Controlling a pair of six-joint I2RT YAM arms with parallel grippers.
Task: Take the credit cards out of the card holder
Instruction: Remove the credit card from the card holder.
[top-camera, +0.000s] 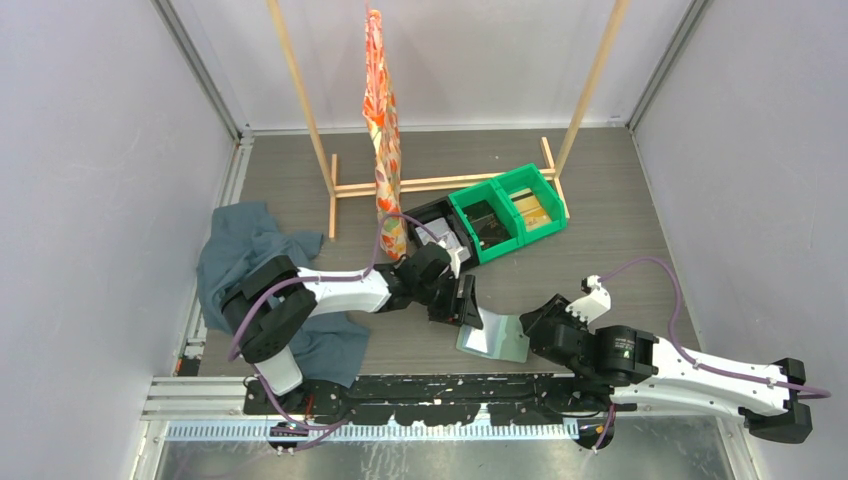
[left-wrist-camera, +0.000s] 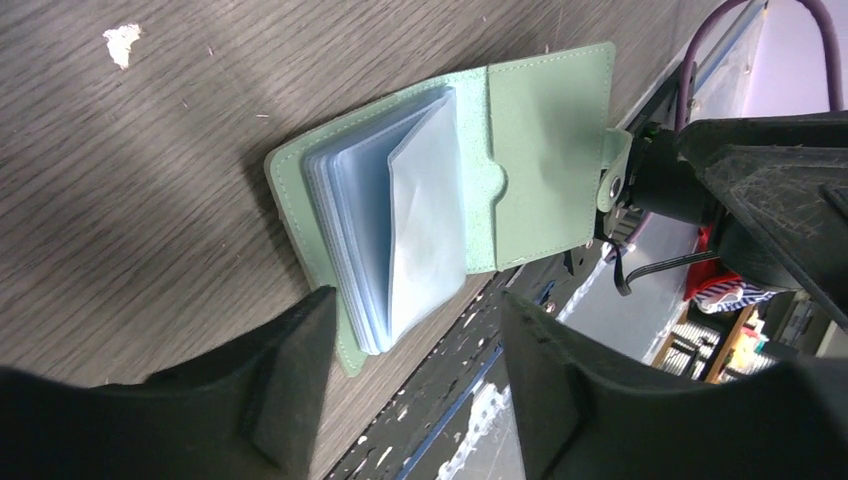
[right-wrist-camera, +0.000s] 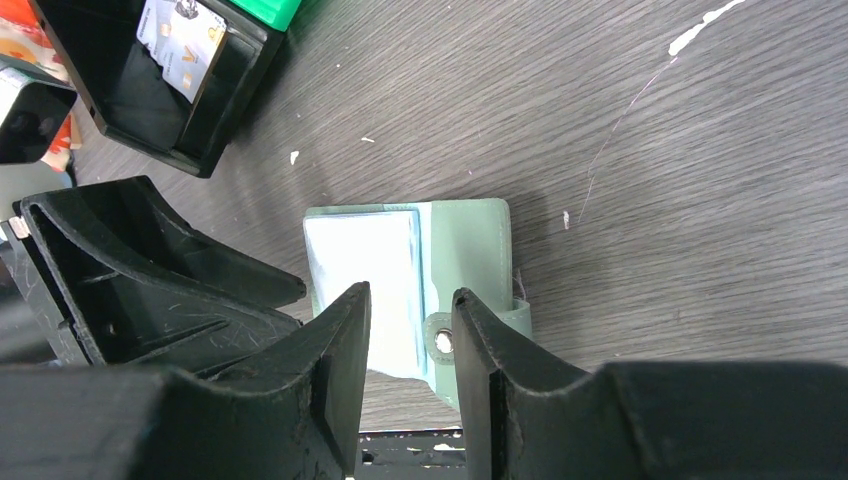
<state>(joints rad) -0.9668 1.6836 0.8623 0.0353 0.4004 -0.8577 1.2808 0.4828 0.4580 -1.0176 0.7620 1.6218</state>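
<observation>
Card holder (top-camera: 492, 338) is seen lying open and flat on the table (top-camera: 620, 250), lower centre of the top view, close to the near edge and between the two grippers. Pale blue plastic sleeves (left-wrist-camera: 400, 230) are fanned up off one cover in the left wrist view. No card face can be made out in them, so how many are left inside cannot be told. Left gripper (top-camera: 466, 312) is spread wide with nothing held. In its own view the fingers (left-wrist-camera: 290, 390) bracket the lower edge of the sleeve stack, close to it but apart from it. Right gripper (top-camera: 532, 322) is set at the opposite side, jaws parted by a narrow gap with nothing clamped across it. The snap strap (right-wrist-camera: 440, 343) lies in that gap and partly under one finger, but the fingers are held above the cover, which is neither pinned down nor gripped. A black tray (right-wrist-camera: 140, 105) with some cards (right-wrist-camera: 185, 45) in it is seen at upper left of the right wrist view, beside the green bins (top-camera: 510, 210). Step in hand is judged as holder lying open, a card to be picked. The next move calls for the left fingers to be narrowed onto a card edge at a sleeve mouth, with the cover pressed down so the holder is not dragged along. A thin, slippery sleeve could be caught instead of a card.
</observation>
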